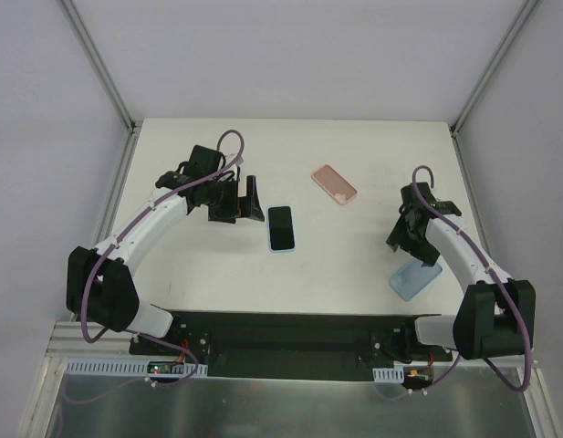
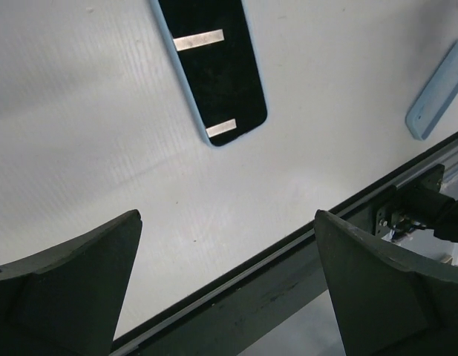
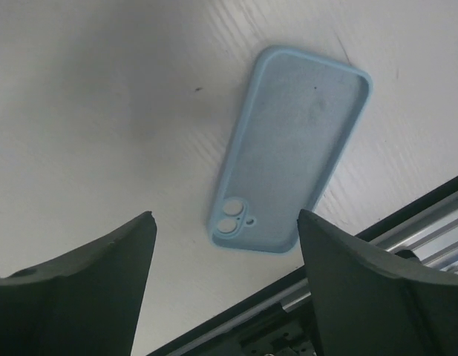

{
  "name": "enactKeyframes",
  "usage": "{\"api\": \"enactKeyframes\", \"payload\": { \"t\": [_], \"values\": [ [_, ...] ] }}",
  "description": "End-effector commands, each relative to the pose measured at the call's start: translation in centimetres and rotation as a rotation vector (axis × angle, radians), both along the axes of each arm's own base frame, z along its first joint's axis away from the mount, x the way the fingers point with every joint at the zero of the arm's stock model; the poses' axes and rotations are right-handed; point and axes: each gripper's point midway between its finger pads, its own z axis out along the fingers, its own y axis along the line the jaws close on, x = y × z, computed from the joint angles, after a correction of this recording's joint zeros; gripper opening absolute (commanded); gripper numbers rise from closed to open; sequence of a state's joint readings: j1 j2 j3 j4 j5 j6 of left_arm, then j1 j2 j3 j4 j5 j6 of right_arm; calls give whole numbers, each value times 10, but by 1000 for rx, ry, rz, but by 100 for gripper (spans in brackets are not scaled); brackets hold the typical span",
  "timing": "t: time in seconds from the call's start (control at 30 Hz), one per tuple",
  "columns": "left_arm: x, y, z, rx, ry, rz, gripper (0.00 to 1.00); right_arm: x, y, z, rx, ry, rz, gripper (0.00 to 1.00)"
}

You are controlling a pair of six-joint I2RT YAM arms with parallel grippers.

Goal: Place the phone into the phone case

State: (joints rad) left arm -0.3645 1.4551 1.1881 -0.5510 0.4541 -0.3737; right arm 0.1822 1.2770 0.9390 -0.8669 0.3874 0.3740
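Phone (image 1: pixel 280 228) in the middle of the surface (image 1: pixel 354 265), light-blue phone case (image 1: pixel 415 278) at the near right, well apart
Left gripper (image 2: pixel 226 219) wide open, empty, just left of the phone, long axis near-to-far; right gripper (image 3: pixel 226 215) spread, holding nothing, over the slanted phone case

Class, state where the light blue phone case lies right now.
In the top view, the blue phone case lies on the table at its near right, close by the right gripper.

White table (image 1: pixel 217 274) w/ pale grey walls (image 1: pixel 308 55) round it — alu posts (image 1: pixel 97 59) in corners, even light
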Motion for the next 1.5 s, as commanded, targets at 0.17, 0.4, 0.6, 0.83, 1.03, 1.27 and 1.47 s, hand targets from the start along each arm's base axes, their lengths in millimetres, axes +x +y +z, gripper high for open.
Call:
{"api": "enactKeyframes", "payload": {
  "t": [0.17, 0.4, 0.6, 0.83, 1.03, 1.27, 1.47],
  "values": [
    [-29, 35, -7, 127, -48, -4, 99, 2, 10, -61, 255, 113, -100, 56],
    [-29, 40, -2, 147, -76, 1, 99, 12, 4, -78, 229, 176, -143, 38],
    [-26, 43, -1, 167, -85, 13, 99, 10, 2, -84, 223, 183, -130, 14],
    [-24, 48, -2, 182, -88, 41, 99, 27, 30, -55, 229, 120, 141, 1],
    [-20, 51, -2, 176, -74, 68, 99, 49, 88, -15, 141, 26, 628, 2],
    [-15, 63, -2, 206, -86, 122, 99, 51, 131, 4, -168, -43, 1343, 4],
    [-15, 66, -7, 207, -65, 130, 99, 13, 172, -6, -187, -305, 1895, 6]
  ]
}}
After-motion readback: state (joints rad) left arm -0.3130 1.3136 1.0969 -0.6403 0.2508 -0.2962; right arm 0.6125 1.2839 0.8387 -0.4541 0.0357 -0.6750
